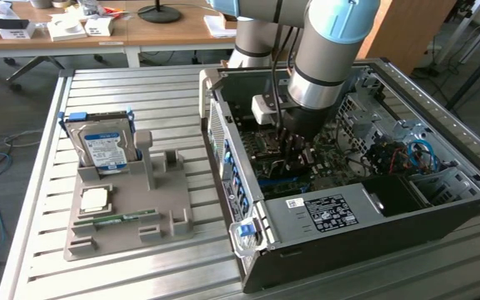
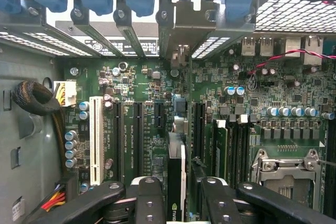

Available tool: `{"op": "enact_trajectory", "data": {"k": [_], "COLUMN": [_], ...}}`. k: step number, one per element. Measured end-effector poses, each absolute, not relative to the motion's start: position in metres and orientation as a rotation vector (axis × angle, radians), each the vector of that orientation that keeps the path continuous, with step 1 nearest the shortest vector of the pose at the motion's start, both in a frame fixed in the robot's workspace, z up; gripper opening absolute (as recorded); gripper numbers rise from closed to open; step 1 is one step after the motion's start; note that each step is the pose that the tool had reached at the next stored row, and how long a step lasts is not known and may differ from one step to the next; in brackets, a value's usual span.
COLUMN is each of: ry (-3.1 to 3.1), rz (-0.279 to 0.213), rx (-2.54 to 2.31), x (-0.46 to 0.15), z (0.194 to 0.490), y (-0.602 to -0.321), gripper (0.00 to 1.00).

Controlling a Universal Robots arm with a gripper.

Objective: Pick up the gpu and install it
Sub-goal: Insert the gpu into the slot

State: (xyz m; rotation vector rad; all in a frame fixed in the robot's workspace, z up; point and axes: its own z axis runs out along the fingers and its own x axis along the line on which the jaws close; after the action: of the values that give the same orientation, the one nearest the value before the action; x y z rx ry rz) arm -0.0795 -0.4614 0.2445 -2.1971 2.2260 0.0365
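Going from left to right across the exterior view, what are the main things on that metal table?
Hard drive standing in the grey holder → open computer case with the robot arm reaching into it.

A long light-wood desk (image 1: 98, 34) on white metal legs stands on the dark grey floor (image 1: 10, 115), cluttered with small white boxes (image 1: 67, 28).

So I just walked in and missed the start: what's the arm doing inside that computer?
The robot arm is reaching down into the open computer case, its gripper right above the motherboard. The gpu, a thin black card seen edge-on, stands upright between the gripper's fingers among the expansion slots. Whether it is fully seated cannot be told. On the table outside, a hard drive stands in the grey parts holder.
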Motion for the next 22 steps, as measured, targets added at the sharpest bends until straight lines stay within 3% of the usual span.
{"op": "enact_trajectory", "data": {"k": [10, 22], "ry": [2.226, 2.226], "rz": [0.036, 0.037], "rx": [-2.197, -2.197], "x": [-0.079, -0.080], "z": [0.248, 0.295], "y": [-0.461, -0.461], "gripper": [0.41, 0.41]}}
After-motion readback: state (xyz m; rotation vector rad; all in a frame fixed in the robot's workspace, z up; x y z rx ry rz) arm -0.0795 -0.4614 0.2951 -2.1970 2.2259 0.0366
